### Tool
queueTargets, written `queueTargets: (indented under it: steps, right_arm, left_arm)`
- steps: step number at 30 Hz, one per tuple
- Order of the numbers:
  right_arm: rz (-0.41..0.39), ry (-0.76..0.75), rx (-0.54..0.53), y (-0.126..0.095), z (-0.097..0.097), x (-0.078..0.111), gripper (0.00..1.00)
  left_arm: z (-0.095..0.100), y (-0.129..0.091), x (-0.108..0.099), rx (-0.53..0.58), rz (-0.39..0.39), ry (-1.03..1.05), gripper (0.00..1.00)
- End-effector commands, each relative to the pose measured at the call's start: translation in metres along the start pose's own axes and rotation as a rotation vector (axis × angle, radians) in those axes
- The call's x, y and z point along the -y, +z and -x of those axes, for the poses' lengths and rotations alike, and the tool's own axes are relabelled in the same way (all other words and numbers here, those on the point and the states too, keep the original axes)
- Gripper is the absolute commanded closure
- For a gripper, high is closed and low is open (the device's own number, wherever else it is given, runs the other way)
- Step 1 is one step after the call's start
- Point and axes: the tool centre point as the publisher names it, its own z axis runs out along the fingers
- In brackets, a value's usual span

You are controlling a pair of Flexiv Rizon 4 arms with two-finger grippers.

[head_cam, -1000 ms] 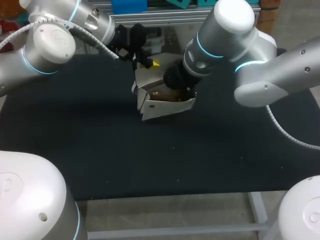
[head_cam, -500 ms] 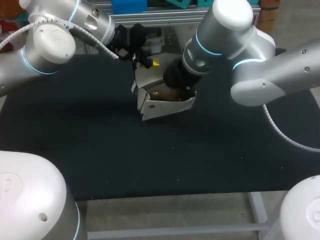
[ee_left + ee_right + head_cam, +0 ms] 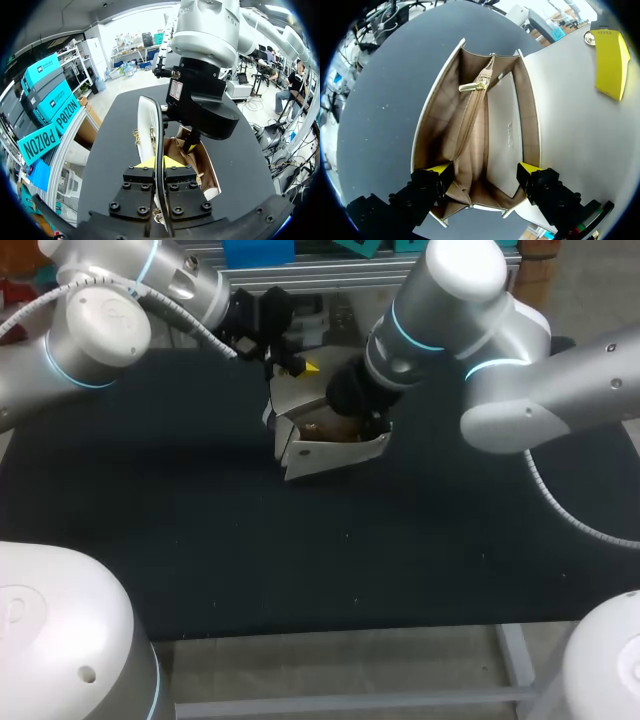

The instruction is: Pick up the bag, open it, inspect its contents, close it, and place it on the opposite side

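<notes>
Bag (image 3: 475, 125) gapes open, pinched by left tool (image 3: 154, 163).

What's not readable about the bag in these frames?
- Head view: inside of the bag, covered by the right arm.
- Left wrist view: most of the interior, behind the same arm.
- Right wrist view: what the zip pocket holds, its zip closed.

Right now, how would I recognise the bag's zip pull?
Far middle of the black table: the open white bag. A zip runs along its tan lining, ahead of the right gripper. The pull is the gold tab at its far end, the only shiny bit inside.
</notes>
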Motion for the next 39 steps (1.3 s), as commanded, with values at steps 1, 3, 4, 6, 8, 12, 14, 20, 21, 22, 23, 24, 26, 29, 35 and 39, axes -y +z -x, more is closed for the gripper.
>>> queueTargets:
  steps: [1,3,4,6,8,12,14,20,21,22,23,24,26,29,35,39]
  right_arm:
    - [-0.006,0.0,0.009,0.003,0.001,0.001,0.0]
    - [-0.006,-0.001,0.02,0.001,0.003,0.001,0.23]
    - [-0.008,-0.003,0.028,0.0,0.003,0.001,0.65]
    - [-0.009,-0.007,0.042,-0.004,0.005,0.0,1.0]
    - [-0.012,-0.01,0.066,-0.009,0.007,-0.001,1.0]
    - [-0.02,-0.02,0.122,-0.023,0.01,-0.005,1.0]
    - [-0.024,-0.026,0.155,-0.033,0.012,-0.007,1.0]
    - [-0.029,-0.052,0.24,-0.061,0.016,-0.018,1.0]
    - [-0.033,-0.053,0.255,-0.066,0.016,-0.019,1.0]
    - [-0.038,-0.057,0.272,-0.071,0.016,-0.02,1.0]
    - [-0.043,-0.061,0.284,-0.075,0.016,-0.022,1.0]
    - [-0.045,-0.063,0.299,-0.081,0.015,-0.023,1.0]
    - [-0.051,-0.069,0.322,-0.09,0.013,-0.025,1.0]
    - [-0.057,-0.073,0.355,-0.105,0.009,-0.027,1.0]
    - [-0.07,-0.091,0.393,-0.133,-0.006,-0.037,1.0]
    - [-0.071,-0.094,0.399,-0.145,-0.02,-0.04,1.0]
  left_arm:
    - [-0.003,-0.003,0.004,-0.003,-0.002,0.002,1.0]
    - [-0.004,-0.003,0.004,-0.005,-0.002,0.004,1.0]
    - [-0.004,-0.003,0.005,-0.006,-0.002,0.005,1.0]
    - [-0.004,-0.002,0.005,-0.008,0.0,0.009,1.0]
    - [-0.005,-0.002,0.006,-0.009,0.002,0.012,1.0]
    - [-0.006,-0.003,0.007,-0.008,0.009,0.018,1.0]
    - [-0.006,-0.003,0.008,-0.01,0.015,0.019,1.0]
    - [-0.008,-0.002,0.01,-0.012,0.028,0.021,1.0]
    - [-0.008,-0.002,0.01,-0.013,0.03,0.021,1.0]
    - [-0.008,-0.002,0.01,-0.014,0.032,0.021,1.0]
    - [-0.009,-0.002,0.01,-0.014,0.033,0.02,1.0]
    - [-0.009,-0.002,0.01,-0.014,0.034,0.017,1.0]
    - [-0.012,-0.004,0.01,-0.013,0.034,0.013,1.0]
    - [-0.017,-0.007,0.012,-0.017,0.032,0.002,1.0]
    - [-0.024,-0.01,0.012,-0.067,0.02,-0.049,1.0]
    - [-0.017,-0.004,0.004,-0.14,0.004,-0.114,1.0]
